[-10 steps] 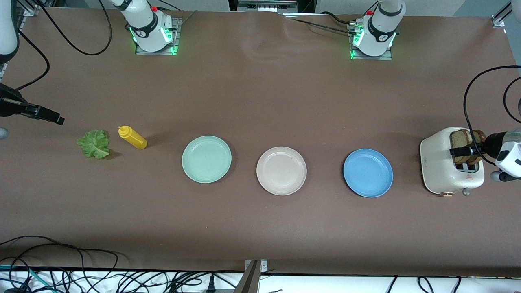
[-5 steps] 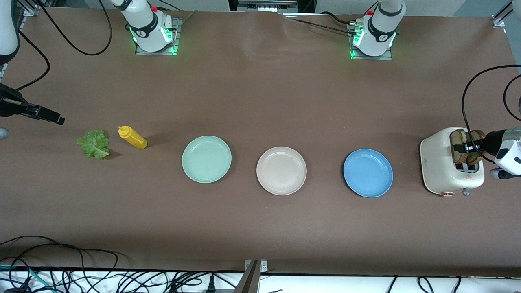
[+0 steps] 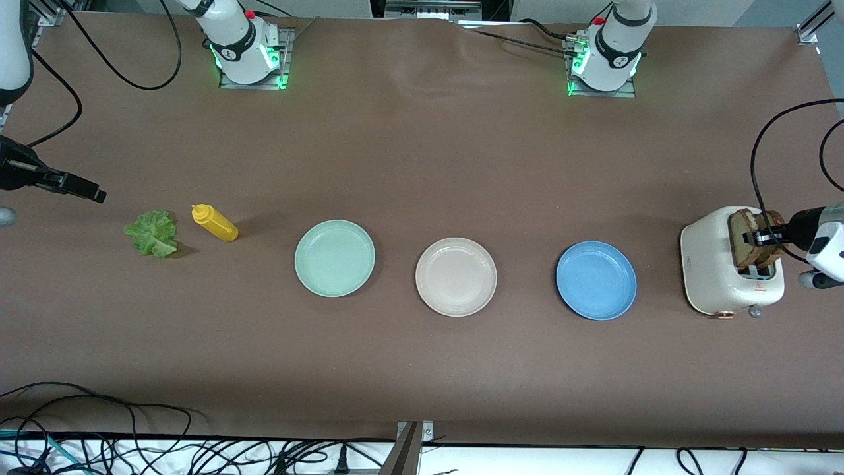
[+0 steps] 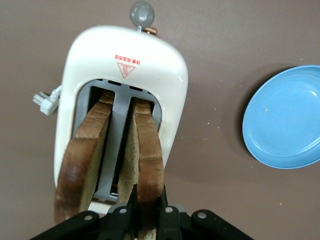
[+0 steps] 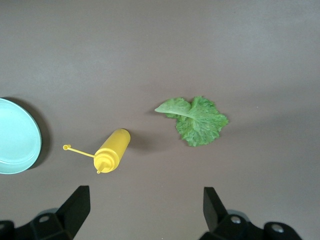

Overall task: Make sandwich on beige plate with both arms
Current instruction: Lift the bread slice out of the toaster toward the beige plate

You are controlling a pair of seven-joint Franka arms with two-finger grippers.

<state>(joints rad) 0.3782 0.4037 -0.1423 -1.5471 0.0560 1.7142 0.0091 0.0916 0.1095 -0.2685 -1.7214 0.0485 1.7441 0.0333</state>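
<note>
Left gripper (image 4: 148, 212) pinches one toaster-held bread slice (image 4: 149, 155) to extract it for the beige plate (image 3: 455, 276); right gripper (image 5: 145, 210), wide, waits over lettuce (image 5: 196, 120).

You are looking at a robotics lab, not a kitchen: a long table (image 3: 422, 165) under a brown cover, two arm bases (image 3: 247, 53) bolted down and lit green, aluminium framing (image 3: 811, 30) at the corners, and loose black cables (image 3: 132, 435) tangled along the table's near edge.
</note>
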